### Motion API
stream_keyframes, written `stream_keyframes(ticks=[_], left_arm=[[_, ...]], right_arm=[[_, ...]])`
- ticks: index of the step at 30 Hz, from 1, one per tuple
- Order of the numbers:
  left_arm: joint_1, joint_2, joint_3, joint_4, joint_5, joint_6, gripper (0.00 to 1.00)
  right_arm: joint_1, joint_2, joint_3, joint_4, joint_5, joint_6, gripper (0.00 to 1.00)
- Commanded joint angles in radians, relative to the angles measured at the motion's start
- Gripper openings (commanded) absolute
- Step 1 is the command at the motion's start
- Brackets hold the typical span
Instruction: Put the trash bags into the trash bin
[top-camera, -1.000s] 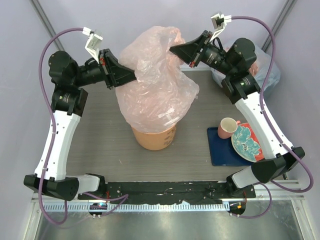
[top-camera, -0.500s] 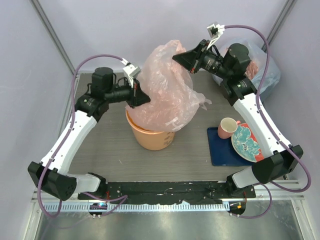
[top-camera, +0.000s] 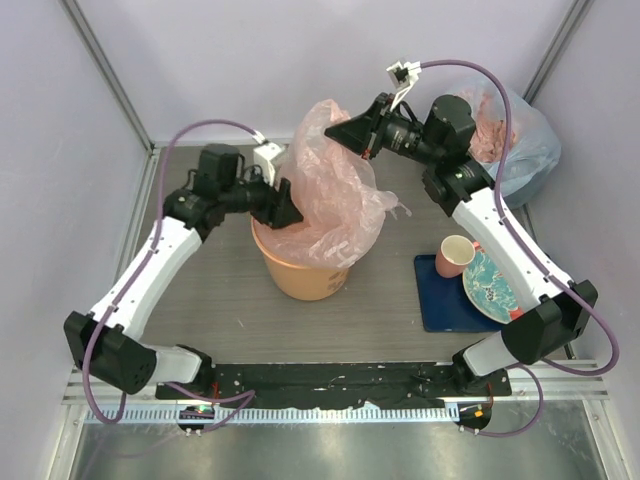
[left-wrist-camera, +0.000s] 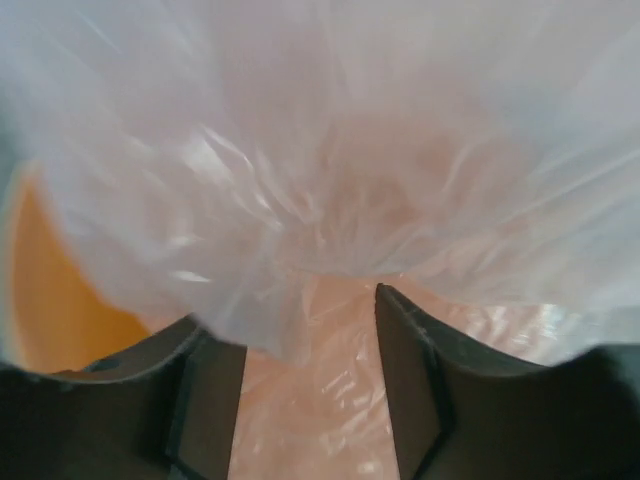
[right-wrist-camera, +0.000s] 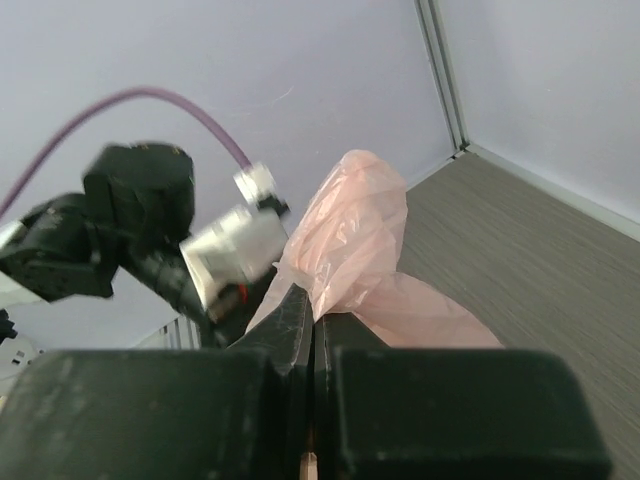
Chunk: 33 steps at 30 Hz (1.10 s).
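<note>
At the middle of the table (top-camera: 220, 300) we see the bin (top-camera: 305, 275) standing upright with the bag (top-camera: 335, 195) heaped over its mouth. The lower folds sit inside the rim and the rest billows above it and spills over the far and right edges, so from overhead only the near wall and a strip of rim at the left show. The right gripper (top-camera: 347, 131) is above the bin at the top of the bag. In its wrist view the two fingers (right-wrist-camera: 290, 320) are pressed together with a bunch of pink film pinched between them, a knot of plastic standing up just past the tips. The left gripper (top-camera: 287, 205) reaches in at the left rim of the bin, its tips showing in front of the plastic from overhead. Its own camera shows its fingers (left-wrist-camera: 410, 390) standing apart, with crumpled film hanging across the gap and filling most of the frame (the picture is soft, and we cannot tell whether either pad touches the plastic). A sliver of orange wall shows at the left. Well apart to the right, a cup (top-camera: 457, 255) and a plate (top-camera: 493, 285) rest on a blue mat (top-camera: 440, 300), the plate partly hidden by the right arm. In the far right corner a clear sack (top-camera: 520, 150) stuffed with pink plastic is half covered by that arm.
</note>
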Motion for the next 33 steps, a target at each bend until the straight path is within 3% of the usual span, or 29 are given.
stream_keyframes(ticks=[1,3,8,12,16,20,22,27,28,31,33], left_arm=[[0.123,-0.055,0.189,-0.086,0.149,0.030,0.61],[0.178,-0.081,0.216,-0.147,0.211,0.069,0.73],[0.207,-0.131,0.260,-0.447,0.450,0.421,0.76],[0.152,-0.177,0.219,-0.589,0.434,0.611,0.87],[0.037,-0.213,0.152,-0.448,0.332,0.524,0.89],[-0.136,-0.202,0.112,-0.283,0.182,0.458,0.85],[-0.170,-0.175,0.102,-0.264,0.090,0.446,0.82],[-0.175,-0.139,0.112,-0.215,-0.007,0.438,0.48],[-0.173,-0.153,0.098,-0.187,-0.037,0.412,0.33],[-0.147,-0.188,0.039,-0.069,-0.100,0.346,0.02],[-0.136,-0.164,0.027,-0.046,-0.120,0.332,0.00]], right_arm=[[0.012,0.003,0.036,0.064,0.024,-0.003,0.01],[0.015,0.011,0.046,0.064,0.030,-0.008,0.01],[0.027,0.017,0.044,0.065,0.045,-0.028,0.01],[0.033,0.034,0.063,0.075,0.059,-0.022,0.01],[0.038,0.057,0.078,0.085,0.068,-0.018,0.01],[0.048,0.069,0.087,0.093,0.067,-0.011,0.01],[0.053,0.077,0.093,0.098,0.065,-0.006,0.01],[0.062,0.075,0.098,0.090,0.068,-0.014,0.01],[0.064,0.074,0.099,0.082,0.070,-0.026,0.01],[0.070,0.072,0.102,0.081,0.074,-0.037,0.01],[0.075,0.075,0.106,0.078,0.076,-0.038,0.01]])
